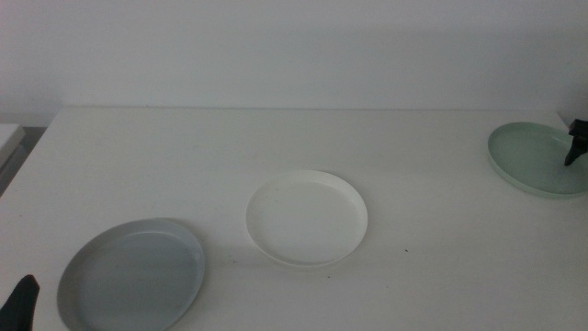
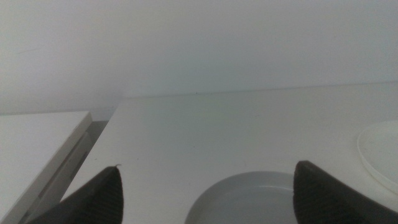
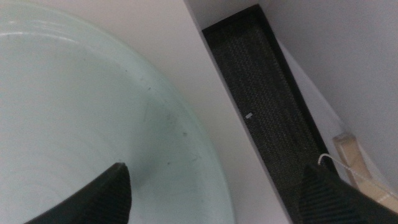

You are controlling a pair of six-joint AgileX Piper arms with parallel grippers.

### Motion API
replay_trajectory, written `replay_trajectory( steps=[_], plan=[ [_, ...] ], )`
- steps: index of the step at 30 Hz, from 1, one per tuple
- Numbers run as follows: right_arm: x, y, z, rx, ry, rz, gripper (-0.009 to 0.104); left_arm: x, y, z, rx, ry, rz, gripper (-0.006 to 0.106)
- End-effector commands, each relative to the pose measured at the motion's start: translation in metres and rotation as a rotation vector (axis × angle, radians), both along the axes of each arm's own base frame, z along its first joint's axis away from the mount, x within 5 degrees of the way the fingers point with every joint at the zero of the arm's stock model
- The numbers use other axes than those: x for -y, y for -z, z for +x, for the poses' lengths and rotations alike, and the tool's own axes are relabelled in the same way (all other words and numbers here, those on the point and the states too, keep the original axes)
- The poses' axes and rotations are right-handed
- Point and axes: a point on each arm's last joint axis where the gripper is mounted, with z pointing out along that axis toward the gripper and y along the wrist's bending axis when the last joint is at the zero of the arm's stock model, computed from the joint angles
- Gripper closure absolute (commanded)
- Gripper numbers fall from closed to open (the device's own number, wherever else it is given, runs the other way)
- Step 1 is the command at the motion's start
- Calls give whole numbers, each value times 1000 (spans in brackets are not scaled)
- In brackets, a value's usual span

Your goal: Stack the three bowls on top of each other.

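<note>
The three bowls are lying apart on the white table [image 1: 138,156], none of them stacked, and each is showing only its own bare inside. The white bowl [image 1: 307,219] is sitting near the middle of the table, round and shallow with a low rim. The grey-blue bowl [image 1: 132,274] is lying at the near left, well apart from the white one, its rim casting a soft shade across its floor; the left wrist view is catching its far rim [image 2: 249,199] between the jaws, with the edge of the white bowl [image 2: 380,152] off to one side. The mint green bowl [image 1: 537,158] is resting at the far right edge of the table, partly cut off by the frame. Up close in the right wrist view its pale green surface [image 3: 68,118] is looking smooth and faintly glossy, with a few fine scuffs near the rim.

The right gripper [image 1: 575,142] is reaching in over the right side of the mint green bowl. Its jaws are standing wide apart, one over the inside of the bowl and the other outside the rim, and they are not closing on anything. The left gripper [image 1: 20,302] is waiting at the near left corner, just beside the grey-blue bowl, its jaws spread wide and holding nothing.
</note>
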Motion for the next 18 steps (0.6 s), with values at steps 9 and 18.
replay_trajectory(
  steps=[9,18],
  plan=[
    [0,3,1,4,-8,6,66,0,-2,0,18,0,-2,7],
    [-5,2,1,-7,-97,4,98,0,-2,0,18,0,-2,7]
  ],
)
